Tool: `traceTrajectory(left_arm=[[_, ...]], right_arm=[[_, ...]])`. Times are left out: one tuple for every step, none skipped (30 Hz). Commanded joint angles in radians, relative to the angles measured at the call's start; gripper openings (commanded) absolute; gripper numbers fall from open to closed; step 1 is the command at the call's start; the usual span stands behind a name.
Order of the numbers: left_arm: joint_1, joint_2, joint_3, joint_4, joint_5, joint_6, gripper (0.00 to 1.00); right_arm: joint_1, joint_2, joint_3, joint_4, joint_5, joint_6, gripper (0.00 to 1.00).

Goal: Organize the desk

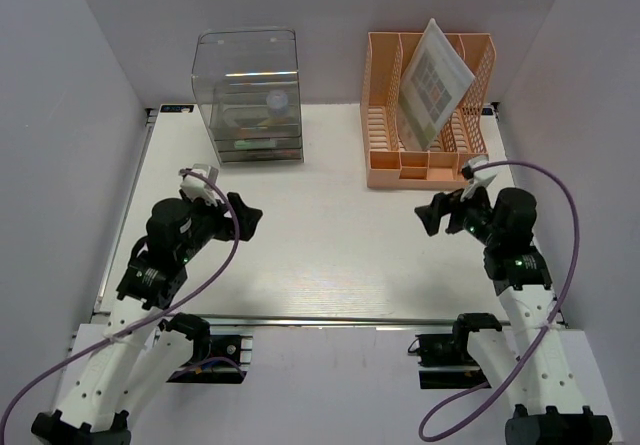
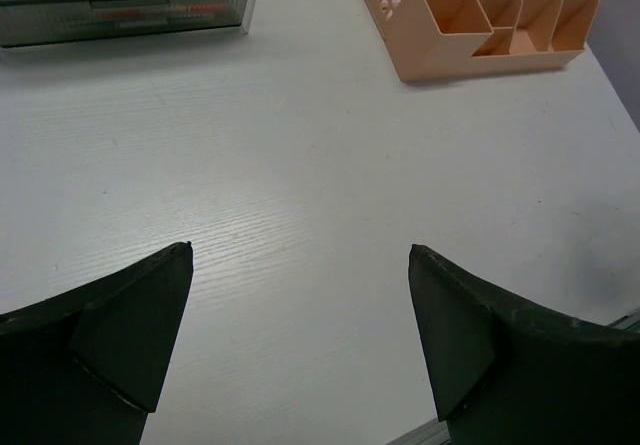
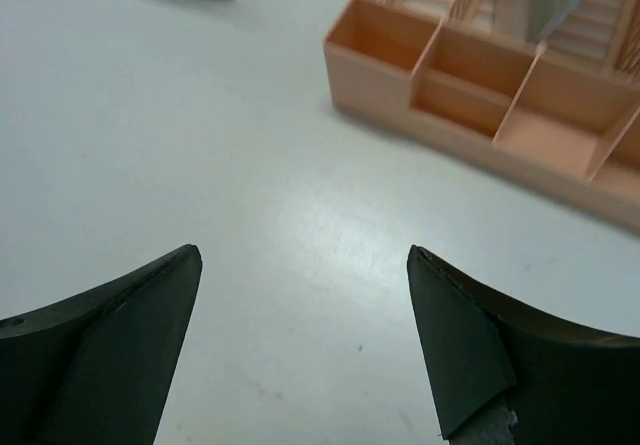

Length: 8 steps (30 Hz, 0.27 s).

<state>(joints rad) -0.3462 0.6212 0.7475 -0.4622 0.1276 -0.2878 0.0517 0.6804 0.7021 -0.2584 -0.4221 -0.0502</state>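
Desk (image 1: 330,265): large white rectangular flat tabletop, faintly ribbed, metal rail (image 1: 330,320) along front edge. Lies under both arms, running from their bases back to the far wall.

Along far edge: clear plastic drawer box (image 1: 247,85) toward far-left corner, orange plastic file rack (image 1: 420,173) toward far-right corner, well apart. In rack: flat grey card with a grid of coloured squares (image 1: 432,83), leaning tilted across the upright slots, top corner poking above the rim. No loose item visible on middle or front stretches in any view. Front corners partly hidden behind the arms, so cannot tell there.

Left gripper (image 2: 300,253): jaws wide, nothing between them, hovering over left-centre, aimed at the bare middle.

Right gripper (image 3: 300,253): jaws wide, empty, hanging near the rack's low front compartments, apart from them.

Reads as sorting mostly done. Probable step in hand: getting right arm clear of rack, then hunting for leftovers.

To do it well:
- Lift right arm up first, then draw back toward front edge; no sideways swing near rack's front wall.
- Avoid nudging rack, which looks light enough to slide.
- Leave left arm parked.
- Check front corners before calling it finished.
- If straightening the card: come from above, pinch top edge, ease down into one slot. Thin, likely to flex or slip.
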Motion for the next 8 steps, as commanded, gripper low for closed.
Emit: traceTrajectory(left_arm=[[0.006,0.041,-0.026,0.082,0.006,0.035,0.98],[0.006,0.044,-0.048,0.094,0.01,0.038,0.98],[0.006,0.048,-0.057,0.117,0.015,0.038,0.98],[0.006,0.048,-0.065,0.126,0.02,0.039,0.98],[0.006,0.049,-0.069,0.132,0.027,0.041,0.98],[0.006,0.049,-0.069,0.135,0.027,0.042,0.98],[0.006,0.048,-0.071,0.135,0.026,0.045,0.98],[0.006,0.045,-0.074,0.135,0.02,0.047,0.98]], right_arm=[[-0.012,-0.05,-0.047,-0.019,0.011,0.021,0.89],[-0.012,-0.053,-0.056,-0.015,0.008,0.036,0.89],[-0.01,-0.056,-0.067,-0.009,0.006,0.041,0.89],[-0.021,-0.064,-0.072,-0.007,0.006,0.041,0.89],[-0.027,-0.071,-0.078,0.005,0.005,0.041,0.89],[-0.026,-0.074,-0.098,0.008,0.005,0.032,0.89],[-0.032,-0.081,-0.105,0.01,0.005,0.021,0.89],[-0.035,-0.088,-0.119,0.027,0.011,0.02,0.89]])
